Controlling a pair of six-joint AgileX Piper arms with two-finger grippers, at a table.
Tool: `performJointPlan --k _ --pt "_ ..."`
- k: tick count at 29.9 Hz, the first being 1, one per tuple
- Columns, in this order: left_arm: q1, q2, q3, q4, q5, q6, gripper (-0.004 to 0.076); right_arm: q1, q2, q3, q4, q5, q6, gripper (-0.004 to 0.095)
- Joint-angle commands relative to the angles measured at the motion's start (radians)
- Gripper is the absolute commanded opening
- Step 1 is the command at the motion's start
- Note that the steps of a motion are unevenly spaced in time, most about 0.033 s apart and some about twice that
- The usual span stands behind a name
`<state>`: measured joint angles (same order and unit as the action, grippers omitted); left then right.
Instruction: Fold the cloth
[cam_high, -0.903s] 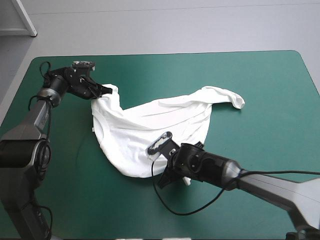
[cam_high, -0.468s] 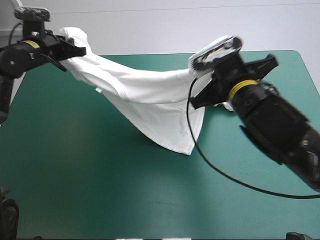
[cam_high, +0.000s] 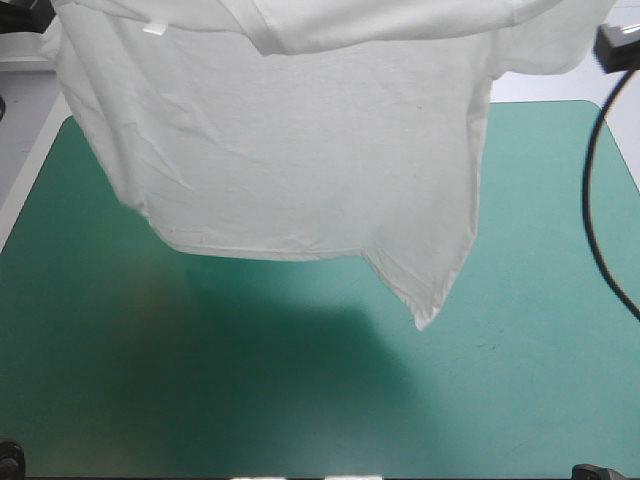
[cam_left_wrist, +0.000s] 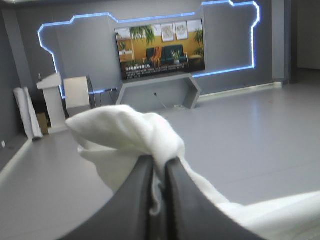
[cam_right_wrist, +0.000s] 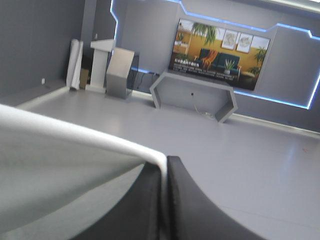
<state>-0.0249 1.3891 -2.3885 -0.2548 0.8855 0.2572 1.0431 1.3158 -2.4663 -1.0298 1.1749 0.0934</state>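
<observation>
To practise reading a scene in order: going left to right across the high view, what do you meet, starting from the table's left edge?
Table's left edge → small tag on the T-shirt → lowest hanging corner of the garment → bare teal-green cover on the right.

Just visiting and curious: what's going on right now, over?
Left gripper and right gripper shut on the T-shirt. T-shirt lifted, hanging spread over the table. Nothing visible in the way.

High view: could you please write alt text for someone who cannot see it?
The white T-shirt hangs spread wide above the teal-green table, filling the picture's upper half. Its lower edge is uneven, one corner dropping to a point at the right; its shadow falls below.
</observation>
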Motion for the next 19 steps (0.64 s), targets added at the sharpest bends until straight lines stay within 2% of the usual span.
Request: performJointPlan --k 1,7,11,13,15,19 --pt "0.0 -0.02 -0.06 0.076 -0.047 -0.005 -0.001 -0.006 -0.017 -0.056 -0.069 -0.078 -0.029 -0.0018" --pt "0.0 -0.02 -0.036 0.105 0.03 -0.005 -0.001 -0.006 0.019 -0.056 -0.024 -0.048 -0.04 -0.0018" --pt "0.0 -0.016 0.025 0.105 0.06 -0.005 -0.001 -0.006 0.106 -0.056 0.038 0.028 -0.04 -0.0018" --pt "0.0 -0.014 0.082 0.105 0.071 -0.005 -0.001 -0.015 0.181 -0.056 0.028 0.067 -0.04 -0.0018" --pt "0.0 -0.005 0.145 0.105 0.076 -0.005 -0.001 -0.072 0.252 -0.056 0.056 0.076 -0.04 -0.0018" --pt "0.0 0.026 0.316 0.105 0.032 0.002 -0.001 -0.278 0.389 -0.056 0.246 0.076 -0.021 -0.0018"
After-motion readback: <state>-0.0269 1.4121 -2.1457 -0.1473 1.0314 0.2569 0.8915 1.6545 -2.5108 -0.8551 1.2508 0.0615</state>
